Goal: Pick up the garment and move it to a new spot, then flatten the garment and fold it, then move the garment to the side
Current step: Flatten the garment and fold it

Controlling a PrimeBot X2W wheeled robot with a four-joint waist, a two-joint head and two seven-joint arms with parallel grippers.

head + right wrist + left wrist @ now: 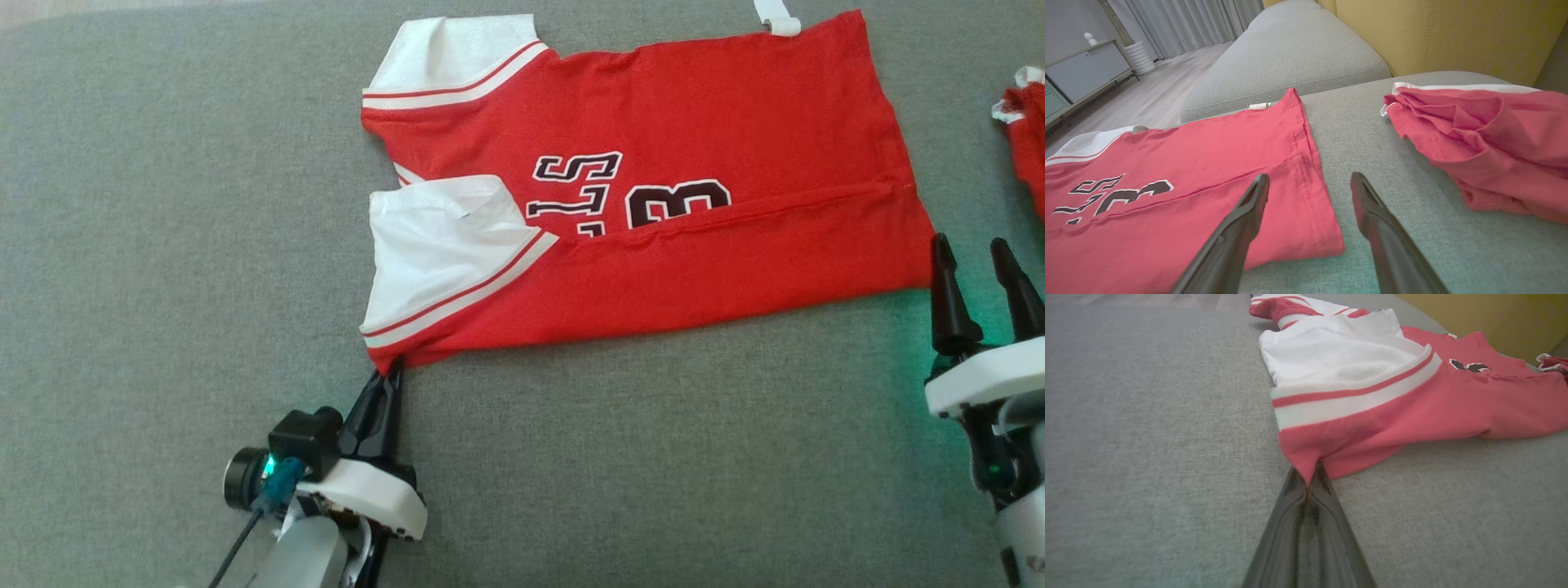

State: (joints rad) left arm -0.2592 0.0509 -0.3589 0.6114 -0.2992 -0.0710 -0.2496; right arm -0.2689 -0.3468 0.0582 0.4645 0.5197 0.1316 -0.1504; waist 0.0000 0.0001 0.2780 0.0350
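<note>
The garment is a red jersey with white sleeves and dark lettering, spread on the grey sofa seat with its near long side folded over. My left gripper is shut on the garment's near left corner, and in the left wrist view the red cloth is pinched between its fingertips. The right gripper stands open beside the garment's near right corner. In the right wrist view its fingers straddle the hem corner of the jersey, hovering just above it.
A second red garment lies crumpled at the right, also seen as a red bundle at the head view's right edge. A yellow sofa back rises behind. Beyond the grey cushion are floor and a cabinet.
</note>
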